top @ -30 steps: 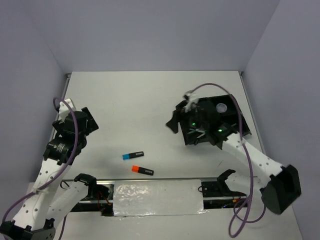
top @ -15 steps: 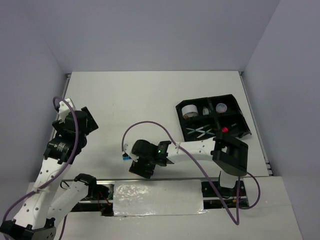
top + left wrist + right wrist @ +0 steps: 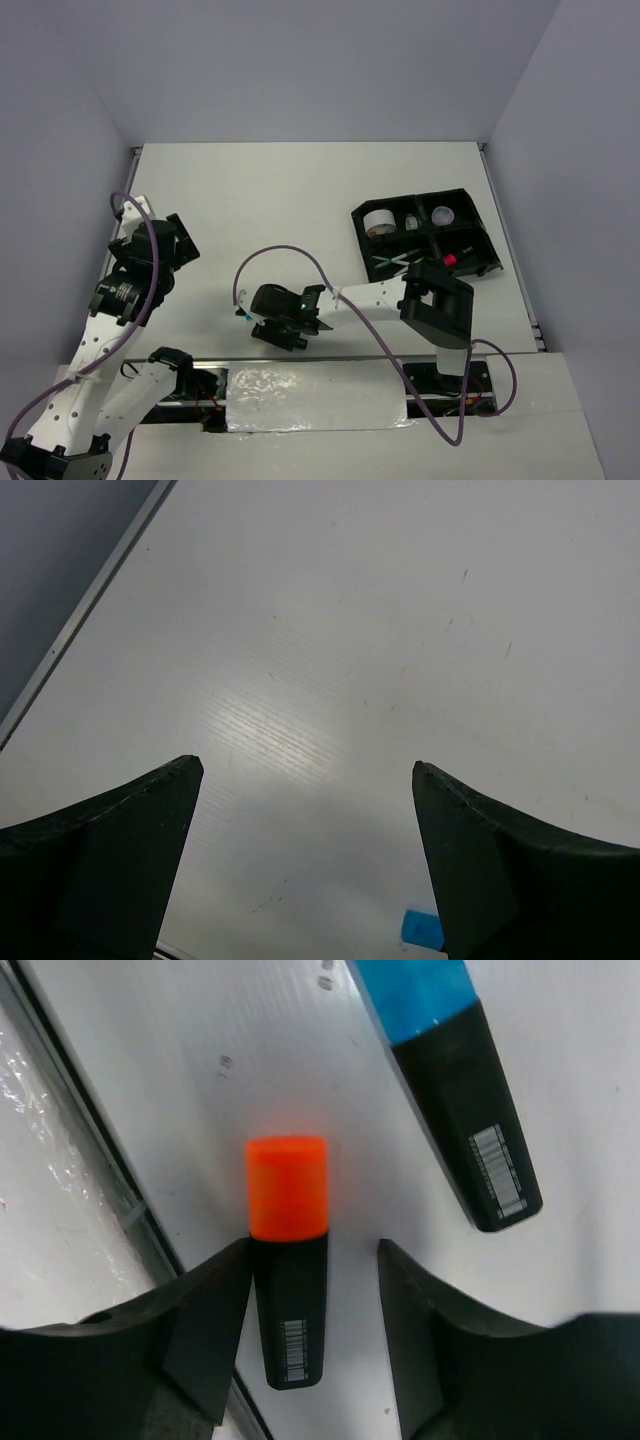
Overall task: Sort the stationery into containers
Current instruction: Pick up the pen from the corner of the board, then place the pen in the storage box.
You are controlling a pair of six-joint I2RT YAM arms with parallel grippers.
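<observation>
In the right wrist view, the orange-ended highlighter (image 3: 288,1260) lies on the table between the fingers of my right gripper (image 3: 315,1248). The left finger touches its black barrel and a gap remains on the other side, so the gripper is open. The blue-ended highlighter (image 3: 450,1090) lies just beyond it, untouched. From above, my right gripper (image 3: 272,325) covers the orange one, and only the blue tip (image 3: 245,312) shows. The black organiser tray (image 3: 357,215) at the right holds a tape roll (image 3: 380,222), a round clear pot (image 3: 443,213) and a pink-ended highlighter (image 3: 451,259). My left gripper (image 3: 305,770) hangs open over bare table.
A metal rail with a crinkled plastic sheet (image 3: 315,395) runs along the near edge, close beside the orange highlighter. The table's left rim (image 3: 90,600) and grey walls bound the area. A purple cable (image 3: 300,255) loops above my right wrist.
My right arm swung from the tray to the near middle of the table, came down around the orange highlighter, and its jaws narrowed. The left arm has not moved.
</observation>
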